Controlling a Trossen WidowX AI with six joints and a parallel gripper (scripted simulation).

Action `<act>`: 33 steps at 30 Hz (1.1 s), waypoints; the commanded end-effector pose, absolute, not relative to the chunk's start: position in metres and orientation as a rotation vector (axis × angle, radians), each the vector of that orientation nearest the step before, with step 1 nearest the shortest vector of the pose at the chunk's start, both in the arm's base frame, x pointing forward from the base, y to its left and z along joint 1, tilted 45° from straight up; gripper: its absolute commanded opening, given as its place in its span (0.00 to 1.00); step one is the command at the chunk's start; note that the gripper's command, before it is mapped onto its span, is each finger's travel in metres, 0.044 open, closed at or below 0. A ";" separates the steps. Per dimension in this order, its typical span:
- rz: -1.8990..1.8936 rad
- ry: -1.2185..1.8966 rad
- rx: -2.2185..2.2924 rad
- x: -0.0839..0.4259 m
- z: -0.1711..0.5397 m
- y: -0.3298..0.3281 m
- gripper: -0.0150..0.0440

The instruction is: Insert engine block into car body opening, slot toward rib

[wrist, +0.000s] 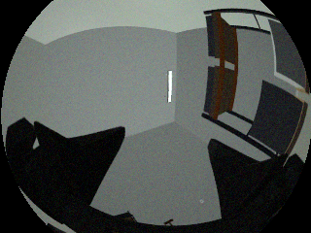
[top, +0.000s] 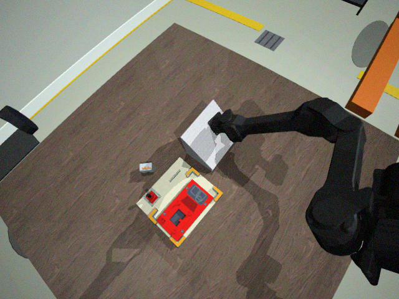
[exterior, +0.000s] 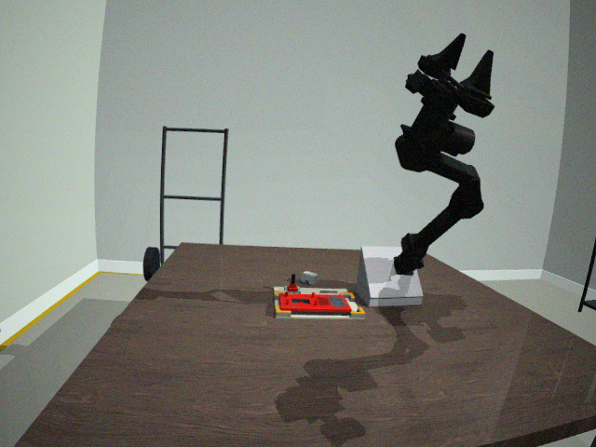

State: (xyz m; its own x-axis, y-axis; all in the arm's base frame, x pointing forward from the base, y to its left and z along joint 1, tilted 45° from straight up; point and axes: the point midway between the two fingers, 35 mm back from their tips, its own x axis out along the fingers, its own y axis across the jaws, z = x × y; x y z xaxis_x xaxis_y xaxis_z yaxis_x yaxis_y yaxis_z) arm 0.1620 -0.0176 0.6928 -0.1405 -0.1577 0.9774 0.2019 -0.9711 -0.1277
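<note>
The engine block, a small pale grey block (top: 146,167) (exterior: 309,277) with orange marks on one face, lies on the table beside the cream board (top: 164,184) (exterior: 313,319). Its slot cannot be made out. The red car body (top: 193,211) (exterior: 329,308) lies flat on the board between yellow corner brackets. Its dark opening (top: 176,216) (exterior: 301,301) is empty, with a small red rib at its edge. My gripper (exterior: 476,43) (wrist: 167,139) is open and empty, its fingers pointing up high above the table, far from block and body. In the top view it is partly cut off at the right.
A white wedge (top: 196,130) (exterior: 377,283) stands beside the board, with the lower end of my arm at its sloped face. A small red part with a black knob (top: 149,195) (exterior: 292,278) stands upright in a square recess at the board's corner.
</note>
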 end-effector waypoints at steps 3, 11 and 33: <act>-2.196 -0.060 -1.892 0.165 0.693 -0.017 1.00; -2.015 -0.196 -1.985 0.207 0.687 -0.017 1.00; -1.428 -0.258 -2.148 0.342 0.624 -0.057 1.00</act>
